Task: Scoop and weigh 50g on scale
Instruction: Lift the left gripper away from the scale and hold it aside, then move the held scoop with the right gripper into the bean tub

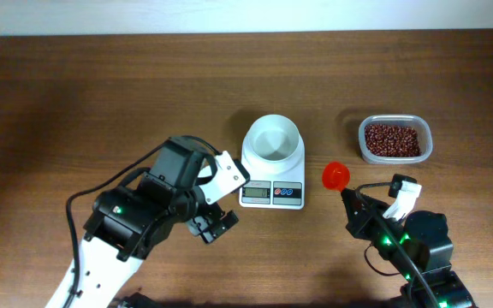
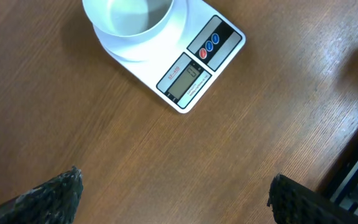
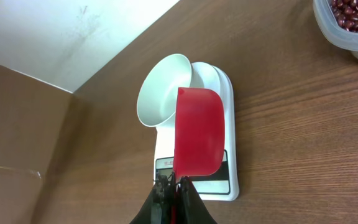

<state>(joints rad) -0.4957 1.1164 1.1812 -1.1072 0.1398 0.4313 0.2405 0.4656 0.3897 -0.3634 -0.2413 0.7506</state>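
Bowl [image 2: 129, 18]: far rim cut off by the top edge of the left wrist view.
Display [image 1: 254, 193]: digits too small to read from overhead; largely hidden behind the red scoop [image 3: 197, 130] in the right wrist view.
Left fingers [image 2: 48, 199]: only the dark tips show, cropped by the bottom edge.
Tub [image 3: 344, 40]: cropped at the corner, most beans [image 3: 353, 12] out of frame.
Scoop handle [image 3: 174, 186]: almost wholly hidden between the right fingers [image 3: 154, 208].
Left arm [image 1: 92, 265], right arm [image 1: 426, 257]: run off the overhead view's bottom edge.
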